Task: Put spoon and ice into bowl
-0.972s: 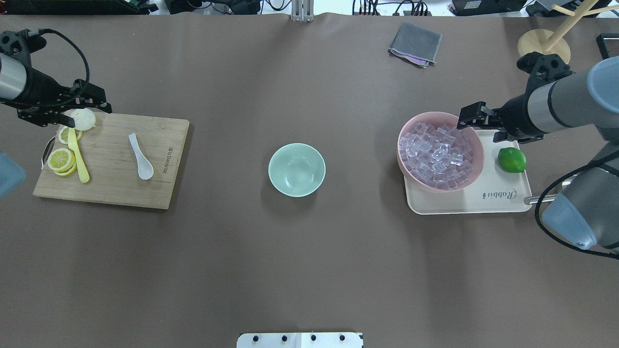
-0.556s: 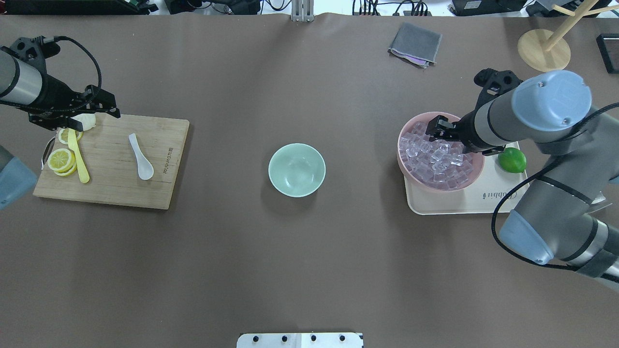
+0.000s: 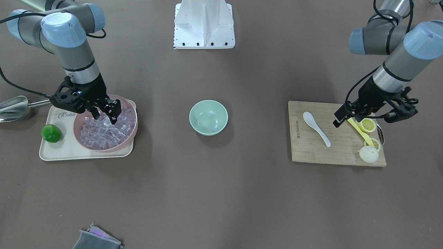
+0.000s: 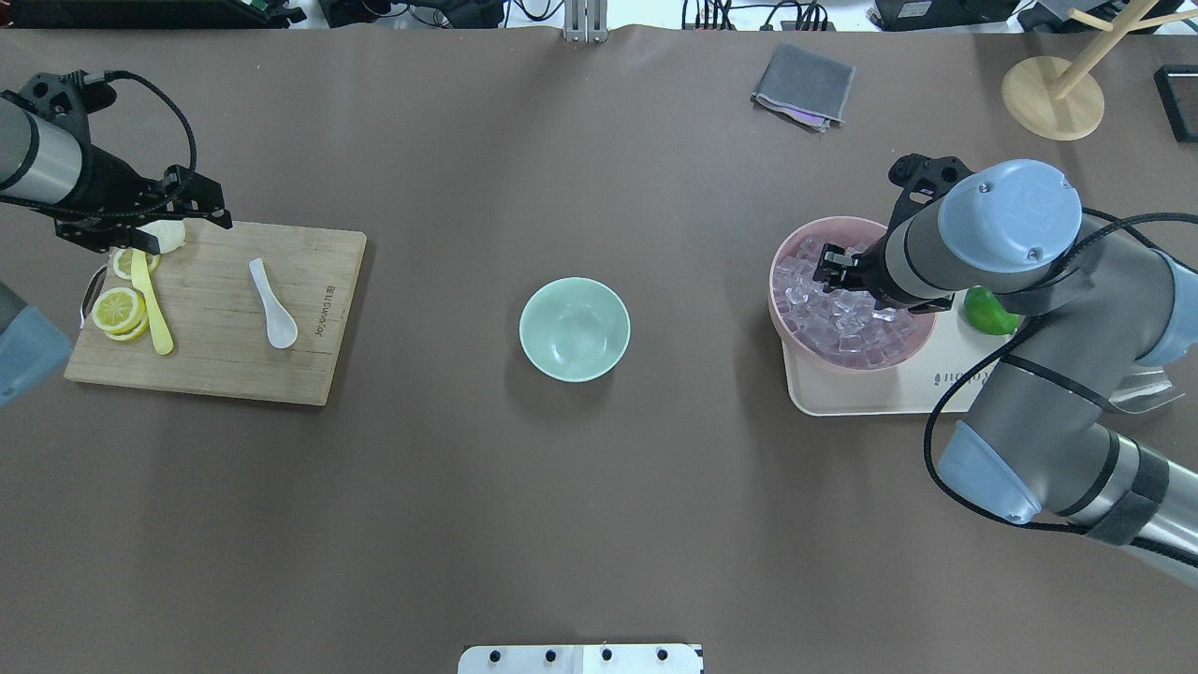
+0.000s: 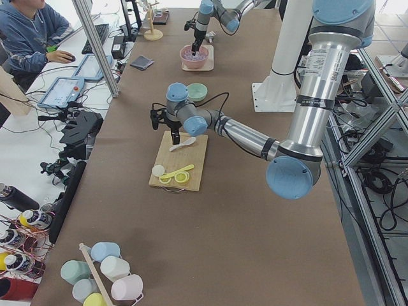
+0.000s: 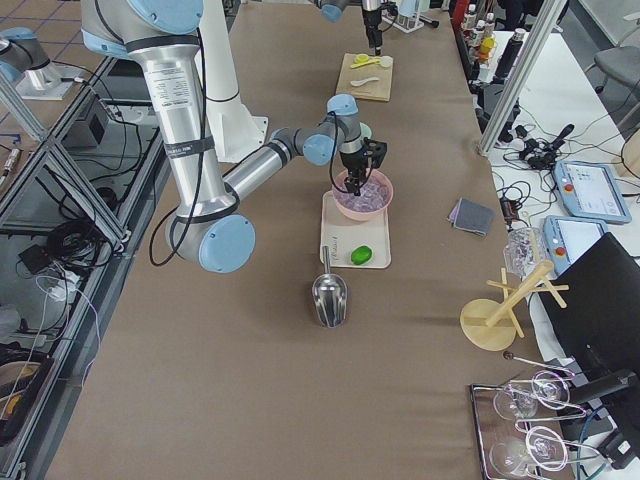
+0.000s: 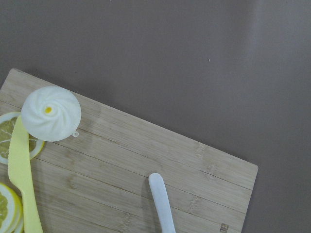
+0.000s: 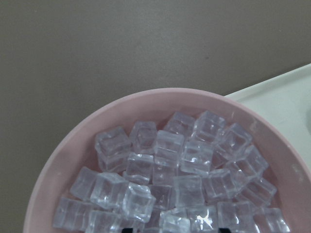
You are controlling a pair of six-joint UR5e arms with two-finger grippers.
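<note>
Hanging over the pink bowl at the right side of the overhead view, the right claw points down at the ice. Its two fingers are a little way apart with nothing between them. I cannot tell if the tips touch the top cubes. The ice is a big heap of clear cubes that fills the pink bowl. The pink bowl sits on a cream tray, with a green lime beside it on the tray. A shiny metal scoop lies on the bench just off the tray, at the left edge of the front view. The small green bowl stands in the middle of the overhead view, well apart from the ice and the spoon. The white spoon lies flat on a wooden board at the left side of that view. Lemon slices, a yellow knife and a round white swirly thing are on the board too. The left claw hangs over the top left corner of the board, apart from the spoon. This claw is wide open. A gray cloth lies near the top of the overhead view.
</note>
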